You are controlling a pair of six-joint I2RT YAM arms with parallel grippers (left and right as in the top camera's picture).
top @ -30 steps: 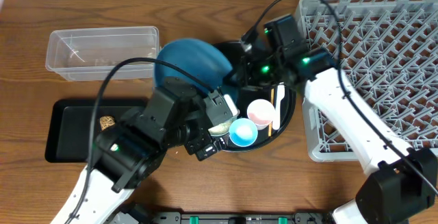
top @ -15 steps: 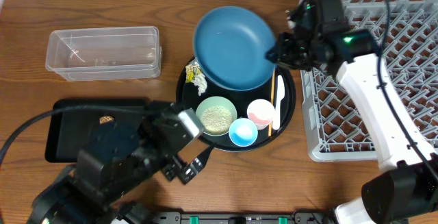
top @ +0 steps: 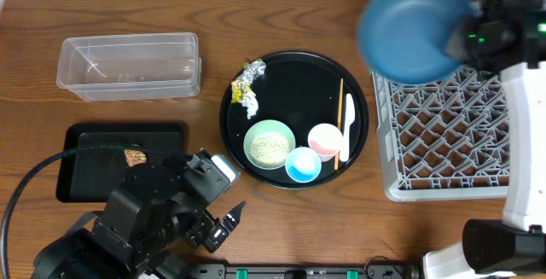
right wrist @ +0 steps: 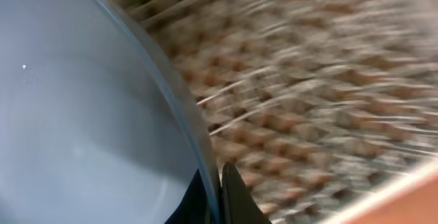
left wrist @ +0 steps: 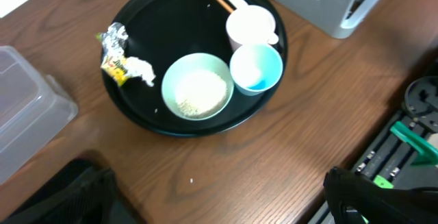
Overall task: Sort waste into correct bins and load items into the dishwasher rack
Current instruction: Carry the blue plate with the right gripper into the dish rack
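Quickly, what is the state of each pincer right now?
Left pincer: open, holding nothing.
Right pincer: shut on the blue plate.

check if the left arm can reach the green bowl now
Probably yes: the left tool is open, nothing sits over the green bowl, and the right tool holds the plate over the rack.

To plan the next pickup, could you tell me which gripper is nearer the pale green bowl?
Left. The left gripper hangs open just beside the round tray, near the bowl; the right gripper is far off above the rack, shut on the blue plate.
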